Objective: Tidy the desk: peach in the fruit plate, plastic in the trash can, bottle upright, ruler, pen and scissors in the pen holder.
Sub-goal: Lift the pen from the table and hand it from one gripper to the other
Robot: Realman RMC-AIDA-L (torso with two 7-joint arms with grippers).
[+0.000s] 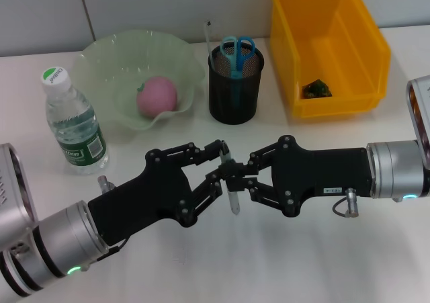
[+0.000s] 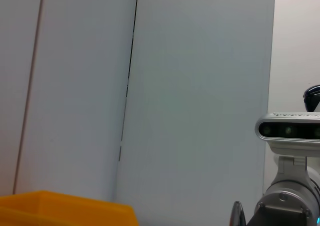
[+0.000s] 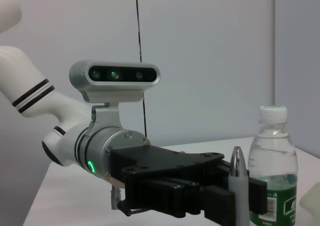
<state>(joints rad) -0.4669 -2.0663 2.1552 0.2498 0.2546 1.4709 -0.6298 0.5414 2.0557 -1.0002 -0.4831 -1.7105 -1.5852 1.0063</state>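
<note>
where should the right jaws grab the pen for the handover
On the bare barrel just below the left gripper, coming in from the right side. The pen hangs upright above the desk, so its lower shaft is exposed to the right gripper.

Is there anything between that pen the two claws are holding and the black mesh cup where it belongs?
Nothing visible does. The pen hangs upright where the left gripper and right gripper meet, above bare desk. The stretch to the pen holder is open, though scissors and a ruler already stand inside.
</note>
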